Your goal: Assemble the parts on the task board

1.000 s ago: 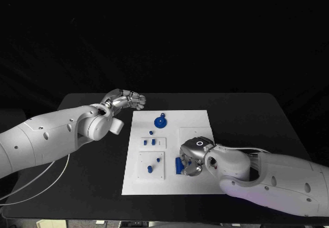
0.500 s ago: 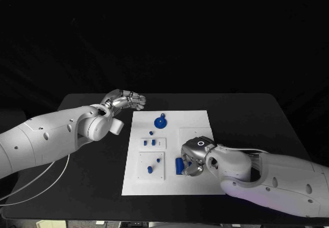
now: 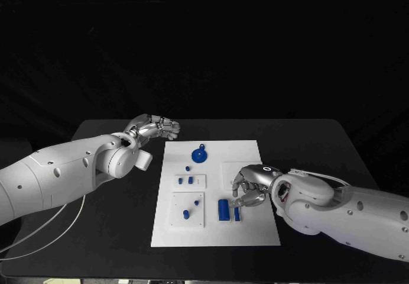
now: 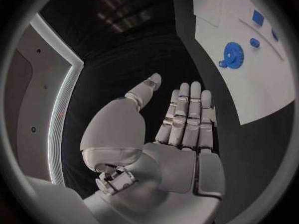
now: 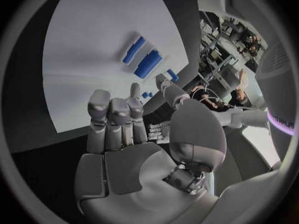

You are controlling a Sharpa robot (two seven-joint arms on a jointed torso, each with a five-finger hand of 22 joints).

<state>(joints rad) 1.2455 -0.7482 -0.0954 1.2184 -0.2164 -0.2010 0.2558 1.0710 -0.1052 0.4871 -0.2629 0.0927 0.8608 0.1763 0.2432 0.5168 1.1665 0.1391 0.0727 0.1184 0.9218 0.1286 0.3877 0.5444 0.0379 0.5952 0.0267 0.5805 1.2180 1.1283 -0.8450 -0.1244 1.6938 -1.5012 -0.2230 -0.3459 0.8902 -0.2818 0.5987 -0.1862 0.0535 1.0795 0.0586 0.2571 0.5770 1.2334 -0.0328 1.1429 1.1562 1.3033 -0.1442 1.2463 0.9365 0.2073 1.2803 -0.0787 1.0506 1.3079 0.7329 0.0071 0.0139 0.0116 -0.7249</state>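
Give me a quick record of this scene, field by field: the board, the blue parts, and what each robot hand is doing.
surface: black table
task board: white plate, lying flat mid-table
blue gear: round part at the board's far end
blue blocks: two oblong parts lying side by side, near the right hand
small parts: several small blue pieces on the board's left half
left robot hand: over the table beyond the board's far left corner, holding nothing
right robot hand: over the board's right side, fingers curled, apparently empty
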